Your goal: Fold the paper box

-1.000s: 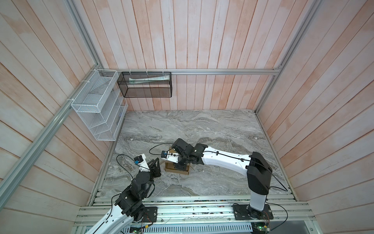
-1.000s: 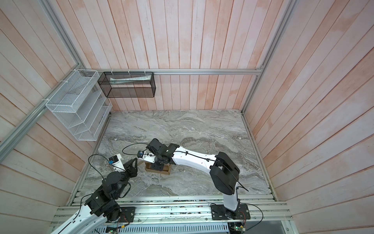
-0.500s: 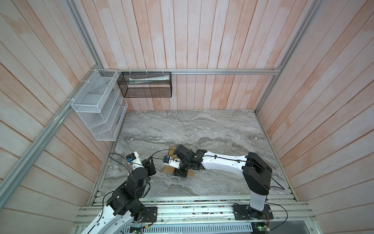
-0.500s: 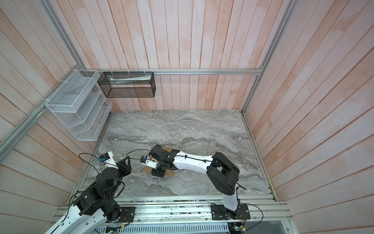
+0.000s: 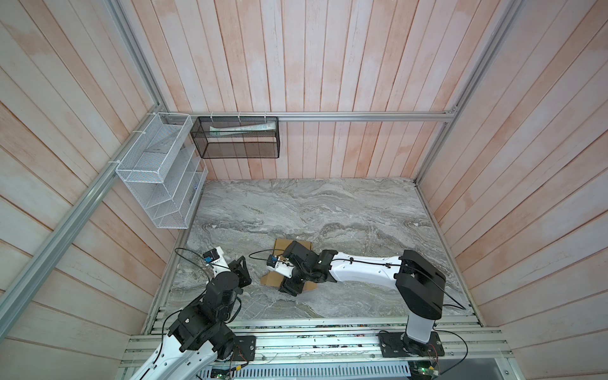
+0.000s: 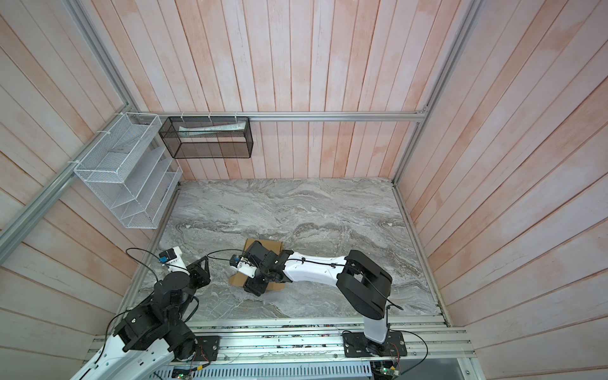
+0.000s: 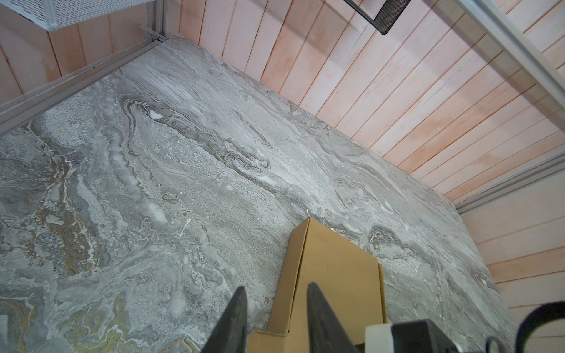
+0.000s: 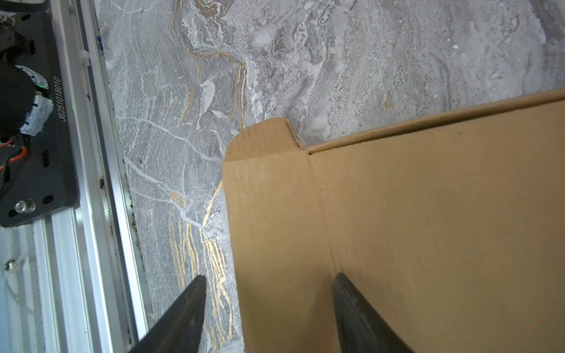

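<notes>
Grey marbled tabletop (image 5: pixel 329 210), white wire rack (image 5: pixel 158 184); black mesh basket (image 5: pixel 235 138) (papers inside), pink plank walls (image 5: pixel 329 65)

My right gripper (image 8: pixel 269 279) hangs over the front of the paper box (image 5: pixel 270 280) on the table (image 5: pixel 329 210); my left gripper (image 7: pixel 275 288) sits to its left, apart.

Wide open over the far tabletop (image 5: pixel 312 204); blocked at centre front by the paper box (image 5: pixel 279 246) and the right arm (image 5: pixel 362 270) stretched across it.
</notes>
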Robot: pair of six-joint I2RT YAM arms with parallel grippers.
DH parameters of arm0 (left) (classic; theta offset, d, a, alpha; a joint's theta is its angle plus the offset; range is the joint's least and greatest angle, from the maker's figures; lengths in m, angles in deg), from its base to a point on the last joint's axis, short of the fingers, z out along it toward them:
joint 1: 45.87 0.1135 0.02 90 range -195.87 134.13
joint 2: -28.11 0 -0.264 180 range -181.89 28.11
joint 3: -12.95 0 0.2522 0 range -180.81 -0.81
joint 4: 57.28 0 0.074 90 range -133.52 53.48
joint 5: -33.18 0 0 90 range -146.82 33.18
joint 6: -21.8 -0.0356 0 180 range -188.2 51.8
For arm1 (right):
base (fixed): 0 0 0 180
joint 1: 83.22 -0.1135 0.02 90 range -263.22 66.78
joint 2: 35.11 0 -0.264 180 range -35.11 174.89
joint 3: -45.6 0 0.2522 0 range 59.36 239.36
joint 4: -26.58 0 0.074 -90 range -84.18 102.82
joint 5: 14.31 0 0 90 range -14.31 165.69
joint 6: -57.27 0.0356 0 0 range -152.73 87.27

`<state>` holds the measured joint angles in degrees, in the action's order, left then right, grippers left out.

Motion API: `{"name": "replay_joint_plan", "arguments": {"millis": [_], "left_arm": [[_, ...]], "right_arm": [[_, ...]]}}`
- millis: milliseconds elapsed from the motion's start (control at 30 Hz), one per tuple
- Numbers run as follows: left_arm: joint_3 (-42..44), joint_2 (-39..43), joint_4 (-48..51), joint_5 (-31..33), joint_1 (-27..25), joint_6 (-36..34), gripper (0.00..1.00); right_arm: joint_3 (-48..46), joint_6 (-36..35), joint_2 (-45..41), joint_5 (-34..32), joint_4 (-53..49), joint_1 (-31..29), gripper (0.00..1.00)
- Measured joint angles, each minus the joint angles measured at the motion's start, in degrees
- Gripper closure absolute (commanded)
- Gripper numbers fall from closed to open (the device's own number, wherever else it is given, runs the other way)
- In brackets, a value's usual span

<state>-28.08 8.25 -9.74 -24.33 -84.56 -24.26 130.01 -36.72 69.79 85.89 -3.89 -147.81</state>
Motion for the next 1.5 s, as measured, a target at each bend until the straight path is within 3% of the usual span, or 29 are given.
{"name": "replay_joint_plan", "arguments": {"millis": [400, 567, 700, 967, 1500], "left_arm": [[-1.9, -5.5, -0.6, -5.4, 0.0, -3.2, 0.61], [-3.3, -10.1, -2.7, -8.8, 0.5, -7.7, 0.58], [-4.2, -15.8, -5.1, -14.5, 4.6, -11.8, 0.58], [-6.8, -26.5, -7.8, -27.1, 13.4, -16.9, 0.58], [-11.2, -46.7, -11.2, -39.4, 19.1, -23.1, 0.64]], "right_arm": [[-6.9, 13.6, -21.1, -12.7, 0.2, -0.6, 0.39], [-11.1, 20.7, -25.1, -17.3, 0.2, -0.1, 0.39], [-12.2, 25.2, -26.2, -19.2, 0.0, 1.6, 0.40], [-14.4, 31.5, -29.7, -18.5, 0.5, 8.7, 0.47], [-20.7, 34.5, -30.0, -11.7, 5.9, 15.1, 0.54]]}}
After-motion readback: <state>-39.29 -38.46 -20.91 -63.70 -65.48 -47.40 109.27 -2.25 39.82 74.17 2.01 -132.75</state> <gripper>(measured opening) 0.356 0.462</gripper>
